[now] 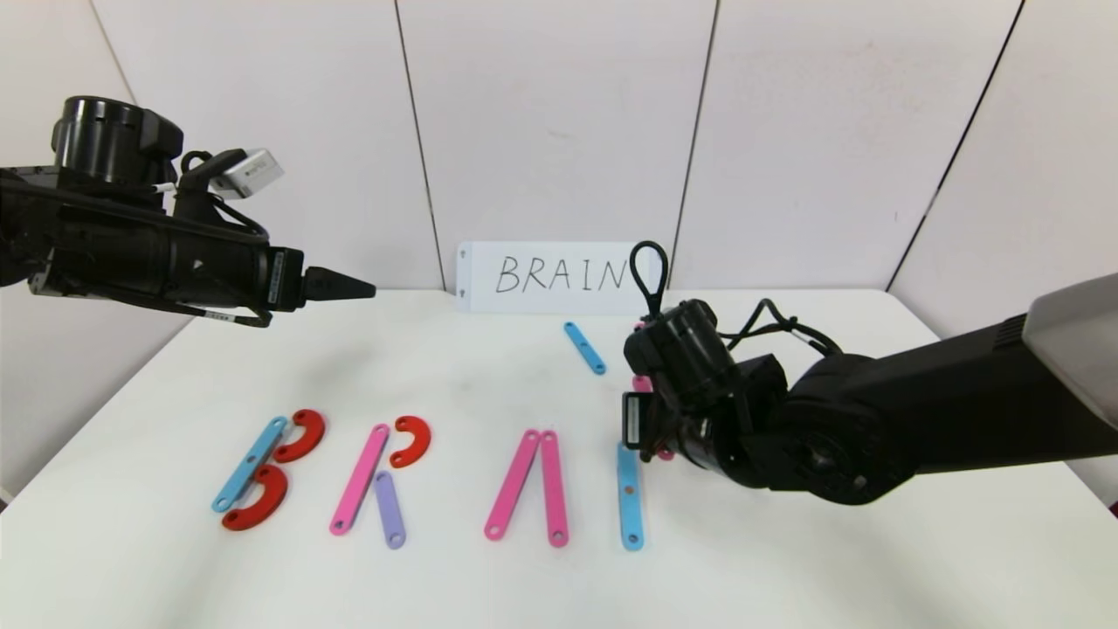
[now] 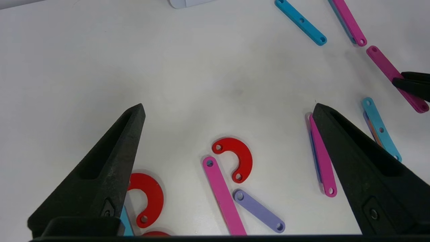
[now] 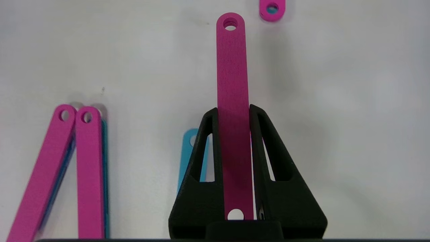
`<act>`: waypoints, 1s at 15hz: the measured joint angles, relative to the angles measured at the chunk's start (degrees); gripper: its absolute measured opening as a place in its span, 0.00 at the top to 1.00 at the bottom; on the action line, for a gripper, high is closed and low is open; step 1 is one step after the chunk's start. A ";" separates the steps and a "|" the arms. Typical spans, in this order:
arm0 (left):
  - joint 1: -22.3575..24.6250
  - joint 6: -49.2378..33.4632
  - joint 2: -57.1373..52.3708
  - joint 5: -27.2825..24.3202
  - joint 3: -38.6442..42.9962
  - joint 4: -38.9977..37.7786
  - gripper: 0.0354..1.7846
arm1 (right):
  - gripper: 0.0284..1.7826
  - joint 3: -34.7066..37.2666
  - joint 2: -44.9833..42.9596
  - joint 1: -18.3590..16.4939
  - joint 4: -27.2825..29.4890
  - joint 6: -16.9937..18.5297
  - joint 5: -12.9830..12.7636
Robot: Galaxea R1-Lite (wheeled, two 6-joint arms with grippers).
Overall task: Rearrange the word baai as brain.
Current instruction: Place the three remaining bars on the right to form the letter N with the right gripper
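Now the right gripper clamps its fingers on a flat pink strip with holes; the left gripper hangs spread wide above the smooth white worktop.

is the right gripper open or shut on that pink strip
Shut on it: in the right wrist view the right gripper's fingers press both edges of the pink strip, which sticks out past their tips.

Left claw agape, right claw clamped.

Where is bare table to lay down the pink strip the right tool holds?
Bare table lies right of the blue I strip, below the right tool gripping the pink strip. Leftward, the pink A strips crowd it.
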 joint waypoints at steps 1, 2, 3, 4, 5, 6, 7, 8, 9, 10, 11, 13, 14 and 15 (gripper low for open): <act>-0.02 0.00 0.00 0.00 0.09 0.00 0.02 | 0.86 2.80 -0.55 0.26 -2.10 0.29 -0.52; -0.06 0.05 0.00 0.00 0.15 0.02 0.02 | 0.86 5.12 -0.77 0.45 -4.47 0.41 -0.69; -0.09 0.07 0.00 -0.02 0.20 0.02 0.02 | 0.86 7.13 -0.90 0.54 -6.86 0.52 -0.77; -0.09 0.07 0.00 -0.02 0.22 0.00 0.02 | 0.86 8.46 -1.05 0.61 -7.80 0.60 -0.80; -0.09 0.07 0.00 -0.02 0.22 0.02 0.02 | 0.86 9.57 -1.21 0.63 -8.06 1.01 -0.80; -0.09 0.07 0.00 0.00 0.22 0.00 0.02 | 0.86 10.36 -1.29 0.63 -8.08 1.62 -0.83; -0.09 0.07 0.02 0.00 0.22 0.02 0.02 | 0.86 11.11 -1.29 0.65 -8.13 2.23 -0.83; -0.09 0.07 0.00 0.00 0.22 0.02 0.02 | 0.86 11.65 -1.23 0.65 -8.14 2.89 -0.83; -0.13 0.09 0.02 0.00 0.22 0.02 0.02 | 0.86 12.19 -1.12 0.65 -8.13 3.55 -0.85; -0.15 0.09 0.04 0.00 0.24 0.02 0.02 | 0.86 12.65 -1.05 0.67 -8.13 3.91 -0.91; -0.20 0.07 0.04 0.01 0.28 0.04 0.02 | 0.86 13.15 -1.07 0.67 -8.13 4.10 -0.94; -0.26 0.07 0.04 -0.02 0.30 0.09 0.02 | 0.86 14.19 -1.24 0.65 -8.14 4.13 -0.91; -0.28 0.07 0.04 -0.02 0.30 0.09 0.02 | 0.86 14.69 -1.35 0.63 -8.19 4.29 -0.94; -0.39 0.07 0.04 -0.02 0.30 0.11 0.02 | 0.86 14.91 -1.43 0.59 -8.14 4.96 -1.10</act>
